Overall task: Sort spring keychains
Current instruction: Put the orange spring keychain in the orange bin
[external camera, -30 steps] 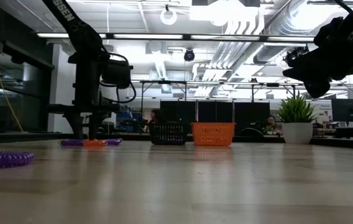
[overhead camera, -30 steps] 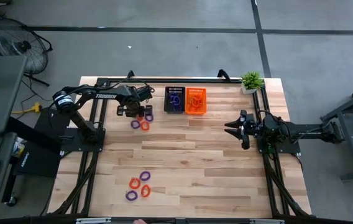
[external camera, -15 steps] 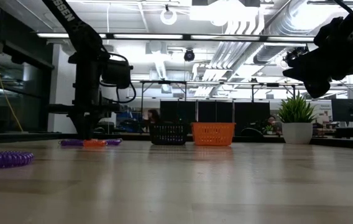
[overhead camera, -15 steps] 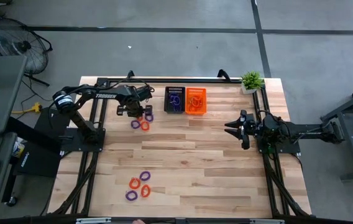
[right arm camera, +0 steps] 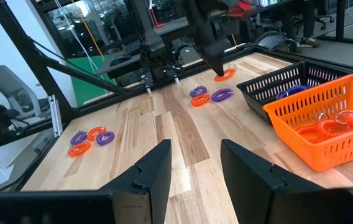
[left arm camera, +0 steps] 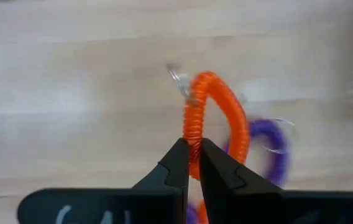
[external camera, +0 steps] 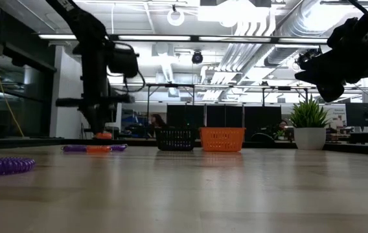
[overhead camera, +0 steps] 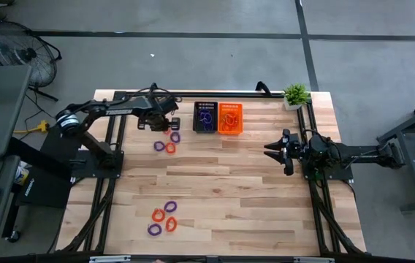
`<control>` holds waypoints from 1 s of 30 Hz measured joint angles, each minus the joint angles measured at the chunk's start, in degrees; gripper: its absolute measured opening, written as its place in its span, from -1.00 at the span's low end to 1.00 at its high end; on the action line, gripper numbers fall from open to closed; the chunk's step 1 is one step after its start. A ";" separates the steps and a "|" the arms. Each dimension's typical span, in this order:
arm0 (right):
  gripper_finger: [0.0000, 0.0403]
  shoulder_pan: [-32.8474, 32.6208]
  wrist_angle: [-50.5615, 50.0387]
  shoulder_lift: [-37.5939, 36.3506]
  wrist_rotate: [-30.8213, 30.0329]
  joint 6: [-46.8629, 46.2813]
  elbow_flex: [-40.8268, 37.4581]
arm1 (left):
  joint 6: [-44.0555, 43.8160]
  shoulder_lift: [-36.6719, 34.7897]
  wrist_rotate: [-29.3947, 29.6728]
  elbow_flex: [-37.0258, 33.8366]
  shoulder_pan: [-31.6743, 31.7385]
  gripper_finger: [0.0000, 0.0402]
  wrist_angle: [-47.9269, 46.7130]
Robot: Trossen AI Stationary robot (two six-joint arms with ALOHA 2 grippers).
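My left gripper (overhead camera: 163,126) hovers over the far-left part of the table, shut on an orange spring keychain (left arm camera: 217,118) that shows just above the wood in the low view (external camera: 103,136). Below it lie two purple keychains (overhead camera: 174,136) (overhead camera: 159,146) and an orange one (overhead camera: 169,148), flat on the table. Several more orange and purple keychains (overhead camera: 162,218) lie near the front edge. My right gripper (overhead camera: 268,151) waits open at the right side, above the table, touching nothing. My left gripper pinches one spot of the orange keychain's coiled loop (left arm camera: 193,147) between its two fingertips. The fingers come from above, pointing down. The rest of the loop reaches out beyond the tips, lifted clear of the table, with a small metal ring (left arm camera: 178,78) at its far end.
A black slotted basket (overhead camera: 196,117) holding purple coils and an orange basket (overhead camera: 240,118) holding orange coils stand side by side at the far middle. A potted plant (overhead camera: 295,95) stands at the far right corner. Bare wood lies between the two keychain groups.
My left gripper has taken hold of an orange keychain from the far-left group and risen, drifting slightly toward the far edge. The keychain has come off the table and hangs at the fingertips. The other keychains stay where they lay.
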State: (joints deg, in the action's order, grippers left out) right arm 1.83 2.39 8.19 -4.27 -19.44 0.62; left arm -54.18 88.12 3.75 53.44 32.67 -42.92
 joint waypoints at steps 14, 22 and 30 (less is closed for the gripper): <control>-0.34 0.01 0.00 0.00 0.00 0.00 0.00 | 6.30 -0.97 1.09 15.92 -0.09 -0.90 0.77; -0.34 0.00 0.00 0.00 0.00 0.00 0.00 | 11.19 5.35 0.14 27.40 -1.36 -0.90 0.55; -0.34 0.01 0.00 0.00 -0.04 0.00 0.00 | 16.26 14.72 -3.08 40.10 -3.66 -0.90 -1.44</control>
State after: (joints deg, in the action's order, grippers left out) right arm 1.84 2.39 8.19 -4.32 -19.44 0.62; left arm -37.92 102.84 0.67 93.54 29.01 -44.35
